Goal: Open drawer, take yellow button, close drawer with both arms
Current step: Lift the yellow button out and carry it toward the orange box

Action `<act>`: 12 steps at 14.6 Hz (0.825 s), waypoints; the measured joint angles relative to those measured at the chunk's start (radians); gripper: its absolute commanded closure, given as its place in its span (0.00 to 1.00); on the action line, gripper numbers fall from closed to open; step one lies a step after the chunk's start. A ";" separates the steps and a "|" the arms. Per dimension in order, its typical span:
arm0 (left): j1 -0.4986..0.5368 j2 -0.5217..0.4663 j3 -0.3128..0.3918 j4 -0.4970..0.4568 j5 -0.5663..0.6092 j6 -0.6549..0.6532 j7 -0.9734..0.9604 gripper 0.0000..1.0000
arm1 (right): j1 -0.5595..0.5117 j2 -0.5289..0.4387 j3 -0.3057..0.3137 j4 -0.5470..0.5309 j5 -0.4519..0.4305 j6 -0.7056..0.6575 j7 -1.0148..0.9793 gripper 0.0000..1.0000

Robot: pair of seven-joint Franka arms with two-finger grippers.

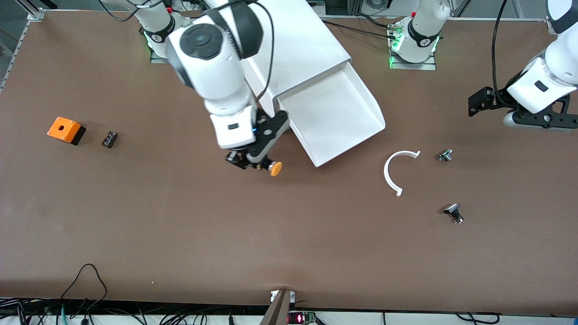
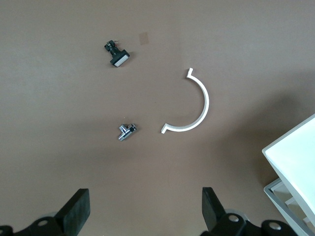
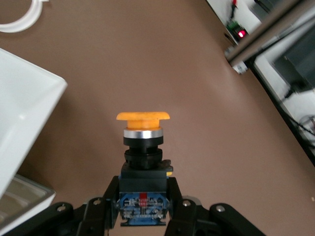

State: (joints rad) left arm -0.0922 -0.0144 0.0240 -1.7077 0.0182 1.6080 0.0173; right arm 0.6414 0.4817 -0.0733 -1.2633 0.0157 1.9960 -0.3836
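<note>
The bench [image 1: 180,234] is a plain brown mat, bare over most of its width, with cables and a small red-lit device along the camera-side edge. The right hand [image 1: 253,161] hangs over the bench just beside the drawer's [image 1: 332,119] front corner, its fingers pressed onto the black body of the button [image 1: 274,168], whose orange cap [image 3: 143,117] juts out past the fingertips; only the cap and a bit of the body show from the front, the rest being covered by the hand. The drawer stands pulled well out of the white cabinet [image 1: 298,49], its tray showing nothing inside, and the right arm hides part of the cabinet's top. Below the drawer's white rim, the right wrist view catches a lower drawer front, cut off at the picture's edge. Toward the right arm's end lie a small dark part [image 1: 109,139] and, farther out, an orange box [image 1: 65,130] with a hole. The left hand [image 1: 519,115] waits over the left arm's end of the bench, fingers [image 2: 76,211] spread wide and holding nothing. Under it lies a small metal piece [image 1: 445,155], next to that a white half-ring [image 1: 397,171], and farther off a black-capped piece [image 1: 454,212], all well apart with open mat between them.
</note>
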 measured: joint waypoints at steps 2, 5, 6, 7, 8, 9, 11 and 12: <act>0.000 0.007 -0.001 0.001 0.000 0.000 0.000 0.00 | -0.033 -0.052 0.000 -0.057 0.000 -0.002 -0.009 0.69; 0.000 0.025 -0.002 0.002 0.000 0.000 0.000 0.00 | -0.036 -0.084 0.006 -0.111 0.000 -0.006 0.009 0.69; 0.001 0.032 -0.004 0.002 0.000 0.000 0.000 0.00 | -0.039 -0.084 0.005 -0.132 0.000 -0.006 0.040 0.70; 0.003 0.036 -0.008 0.002 0.000 0.000 0.000 0.00 | -0.047 -0.083 0.005 -0.154 -0.002 -0.006 0.071 0.71; 0.009 0.038 -0.017 0.002 0.000 0.000 0.000 0.00 | -0.060 -0.083 0.003 -0.179 -0.007 -0.006 0.091 0.71; 0.021 0.038 -0.033 0.003 0.000 0.000 0.000 0.00 | -0.079 -0.082 0.002 -0.202 -0.012 -0.006 0.111 0.71; 0.056 0.039 -0.074 0.003 0.000 -0.001 0.000 0.00 | -0.139 -0.081 -0.002 -0.249 -0.016 -0.007 0.148 0.71; 0.068 0.041 -0.083 -0.002 0.000 -0.005 0.000 0.00 | -0.178 -0.082 -0.003 -0.278 -0.016 -0.007 0.154 0.71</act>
State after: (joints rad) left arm -0.0243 0.0266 -0.0591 -1.7102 0.0187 1.6027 0.0178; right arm 0.4633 0.4001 -0.0762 -1.5411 -0.0005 1.9891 -0.2301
